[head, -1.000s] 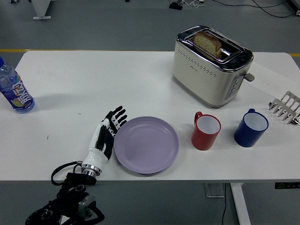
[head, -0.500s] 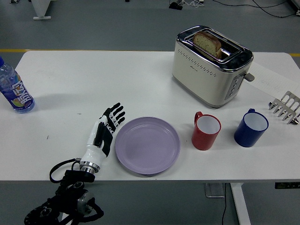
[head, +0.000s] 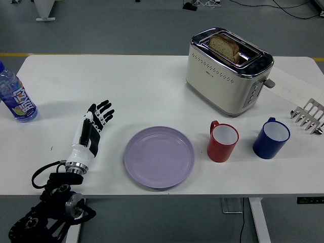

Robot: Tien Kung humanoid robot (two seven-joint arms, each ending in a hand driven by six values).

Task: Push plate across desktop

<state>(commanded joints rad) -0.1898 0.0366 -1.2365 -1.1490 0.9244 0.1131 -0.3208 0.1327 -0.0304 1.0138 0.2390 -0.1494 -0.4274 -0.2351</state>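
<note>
The round, shallow lilac plate (head: 159,157) lies flat near the front edge of the white desk (head: 126,86), roughly at its middle. Just to its right, close but not touching, stands a red mug (head: 222,141) with a white inside, and further right a dark blue mug (head: 271,137) of the same kind. Behind the mugs sits a cream and chrome two-slot toaster (head: 229,71) with a slice of brown bread (head: 224,47) standing in one slot. At the desk's right edge rests a small metal toast rack (head: 308,116). To the plate's left, well apart from its rim, the robot's black and white left hand (head: 90,133) lies over the desk, fingers (head: 103,110) released and straight, holding nothing. Far left stands a blue-capped plastic drink bottle (head: 14,96).
</note>
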